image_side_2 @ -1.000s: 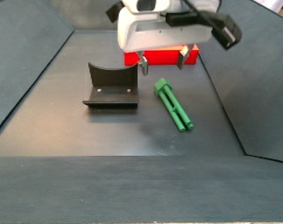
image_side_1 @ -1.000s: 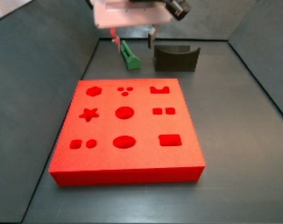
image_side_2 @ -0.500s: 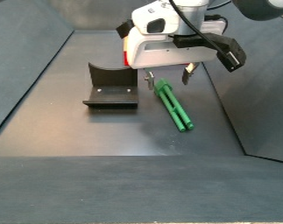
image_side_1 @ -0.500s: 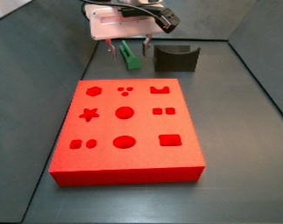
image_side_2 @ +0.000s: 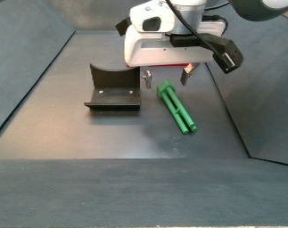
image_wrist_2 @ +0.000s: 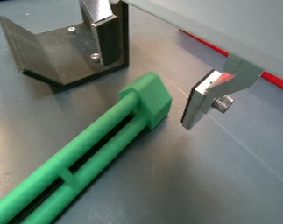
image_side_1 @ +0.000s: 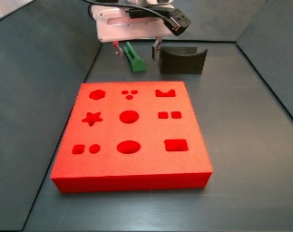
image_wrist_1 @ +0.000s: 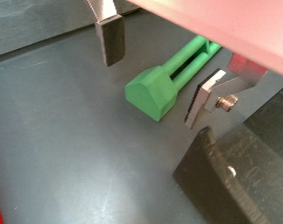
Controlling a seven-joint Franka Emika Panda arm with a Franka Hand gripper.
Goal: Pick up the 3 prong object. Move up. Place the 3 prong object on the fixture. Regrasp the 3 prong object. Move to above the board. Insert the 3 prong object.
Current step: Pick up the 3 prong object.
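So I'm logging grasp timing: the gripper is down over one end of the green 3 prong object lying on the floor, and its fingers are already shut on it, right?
Not quite. The gripper is down over one end of the 3 prong object, which lies on the floor, but the fingers are open. Both wrist views show clear gaps between each plate and the green end, so nothing is gripped yet.

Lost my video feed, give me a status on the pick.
Gripper low over the floor, jaws open, straddling one end of the green peg. Peg lying flat, not gripped. Fixture beside it, nothing blocking.
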